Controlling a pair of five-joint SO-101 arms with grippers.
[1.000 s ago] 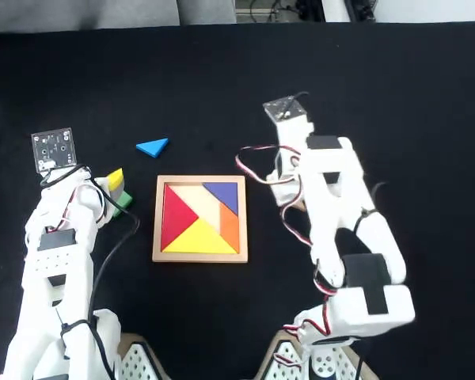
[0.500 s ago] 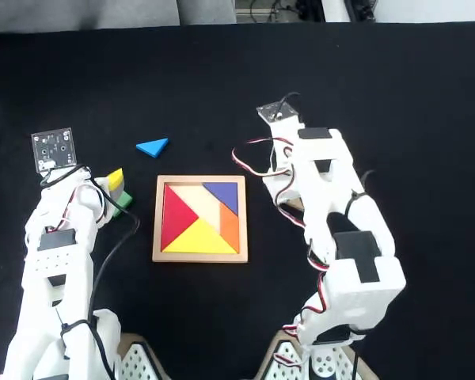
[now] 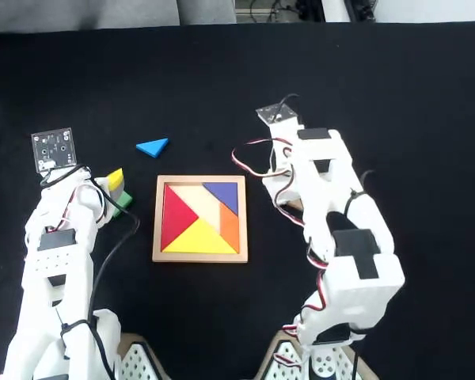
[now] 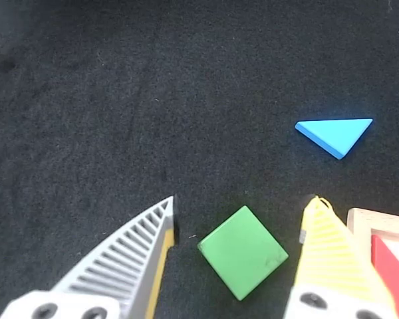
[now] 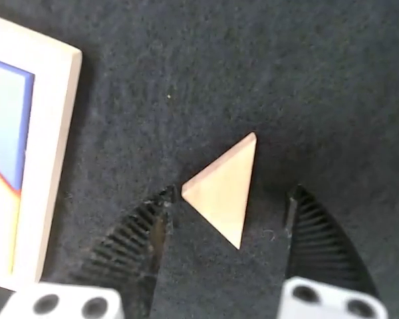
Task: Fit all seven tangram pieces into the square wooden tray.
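Item one, left of the tray [image 3: 199, 258]: your left gripper [image 4: 242, 201], fingers spread wide and holding nothing, straddles the green square [image 4: 243, 251], which lies flat on the black cloth [image 4: 86, 100]. The left wrist view shows a gap on each side of the square, while the high view gives a green corner beside the arm. Item two, beyond the tray's far left corner: blue triangle [image 3: 153, 146], lying alone. Item three, the tray: the high view lists red, yellow, orange and dark blue pieces seated, plus a pale patch. Item four, just right of the tray: your right gripper [image 5: 231, 193], likewise spread and empty, has a finger either side of the plain wooden triangle [image 5: 225, 188]. You cannot tell whether it touches.
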